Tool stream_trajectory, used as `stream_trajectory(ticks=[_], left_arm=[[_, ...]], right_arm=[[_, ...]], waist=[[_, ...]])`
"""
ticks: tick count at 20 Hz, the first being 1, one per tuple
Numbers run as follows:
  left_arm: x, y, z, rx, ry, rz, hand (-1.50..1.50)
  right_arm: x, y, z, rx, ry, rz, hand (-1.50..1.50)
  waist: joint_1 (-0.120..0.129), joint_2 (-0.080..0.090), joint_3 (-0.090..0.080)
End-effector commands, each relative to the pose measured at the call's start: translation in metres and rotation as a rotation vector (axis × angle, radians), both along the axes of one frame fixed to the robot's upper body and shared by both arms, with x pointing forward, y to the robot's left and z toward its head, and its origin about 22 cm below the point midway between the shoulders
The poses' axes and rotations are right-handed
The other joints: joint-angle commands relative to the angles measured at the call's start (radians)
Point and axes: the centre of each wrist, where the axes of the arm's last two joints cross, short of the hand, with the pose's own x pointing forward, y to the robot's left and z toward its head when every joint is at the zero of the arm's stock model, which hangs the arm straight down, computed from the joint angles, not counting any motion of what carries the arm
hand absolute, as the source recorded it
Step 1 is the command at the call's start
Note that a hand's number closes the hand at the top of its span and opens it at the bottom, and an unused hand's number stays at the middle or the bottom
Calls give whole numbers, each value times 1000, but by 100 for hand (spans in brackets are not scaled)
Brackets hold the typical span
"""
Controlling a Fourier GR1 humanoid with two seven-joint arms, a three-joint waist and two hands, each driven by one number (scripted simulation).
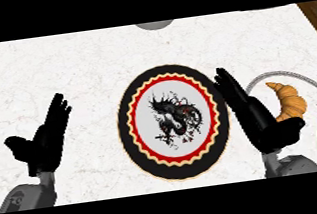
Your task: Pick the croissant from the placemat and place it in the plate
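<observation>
Head view: right hand (pixel 263 118), fingers straight, stands between plate (pixel 136 132) and croissant (pixel 290 100)

The right hand (pixel 256 116) hides the near left part of the placemat (pixel 315 86) and the croissant's (pixel 288 99) near end. At the far edge, a grey round object (pixel 155 25) is cut off; both forearms are cut at the near edge.

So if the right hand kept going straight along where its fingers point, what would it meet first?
Nothing, it seems: the right hand points up-left along the plate edge, over bare counter. The croissant lies to its right, off that line. Depth is unclear.
</observation>
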Motion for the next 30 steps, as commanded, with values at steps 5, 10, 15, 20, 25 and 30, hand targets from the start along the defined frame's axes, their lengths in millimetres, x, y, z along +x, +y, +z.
stream_trajectory(ticks=[5,10,15,20,25,30], left_arm=[[40,11,87,183,-259,-112,0],[48,9,104,207,-289,-149,0],[48,9,127,209,-274,-154,0],[34,4,124,175,-267,-141,0],[43,0,111,206,-268,-123,0],[32,11,117,212,-270,-126,0]], right_arm=[[62,-10,46,-159,-199,110,150],[51,-68,-4,-874,-104,-170,150],[39,-34,-55,-446,-159,-395,-150],[35,-67,-30,-361,-317,-448,-150],[31,-66,33,-564,-318,-449,-150],[34,-109,58,-912,-67,-440,-150]], waist=[[56,-20,40],[48,-18,36],[33,-19,41],[19,-24,38],[3,-27,36],[5,-33,32]])
